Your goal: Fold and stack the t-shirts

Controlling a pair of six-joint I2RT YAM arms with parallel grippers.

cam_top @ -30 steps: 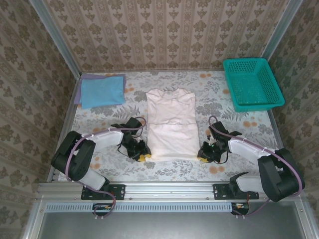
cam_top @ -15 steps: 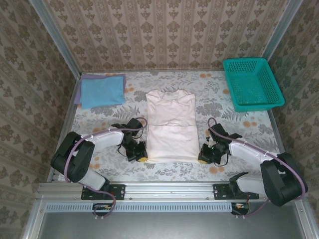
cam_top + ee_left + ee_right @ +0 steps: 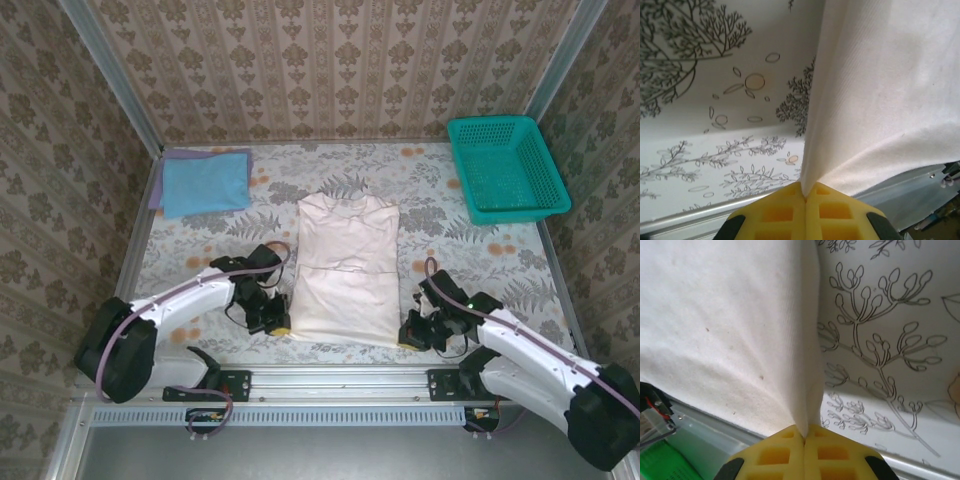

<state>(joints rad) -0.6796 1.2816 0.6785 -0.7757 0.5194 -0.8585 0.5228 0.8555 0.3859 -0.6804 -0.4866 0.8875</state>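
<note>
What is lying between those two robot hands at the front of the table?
The off-white t-shirt: its near hem stretches from the left fingers to the right fingers, each pair pinching a corner. The top view shows it.

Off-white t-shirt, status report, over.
Left hand shut on off-white cotton t-shirt, near left corner. Right hand shut on near right corner. Light blue shirt, teal mesh basket apart, far corners.
</note>
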